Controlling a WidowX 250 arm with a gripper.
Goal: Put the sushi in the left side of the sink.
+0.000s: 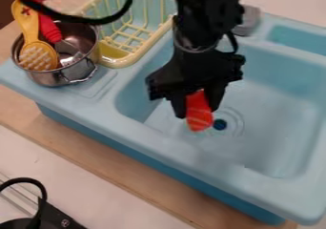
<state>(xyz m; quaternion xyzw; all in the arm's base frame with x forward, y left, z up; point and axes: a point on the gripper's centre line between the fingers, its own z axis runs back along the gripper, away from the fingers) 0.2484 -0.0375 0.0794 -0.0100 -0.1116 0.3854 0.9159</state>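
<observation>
Nearer than the drain (219, 124) runs the sink's front rim (185, 152). Just beside the drain in view, the sushi (198, 117) hangs down from the gripper (196, 108), its upper part pinched between the fingers. It is probably light, slightly soft and smooth; a gentle hold across its narrow sides should suit.

The bench (117, 166) has a light brown, wood-like top. On it sits the light blue sink unit (159, 133), set at a slant, its long near side running from the left toward the near right. A strip of the bench top runs along that side, and more of it shows at the far left. Past the strip's near edge is a pale surface (96, 202); whether it is level with the bench is unclear.
</observation>
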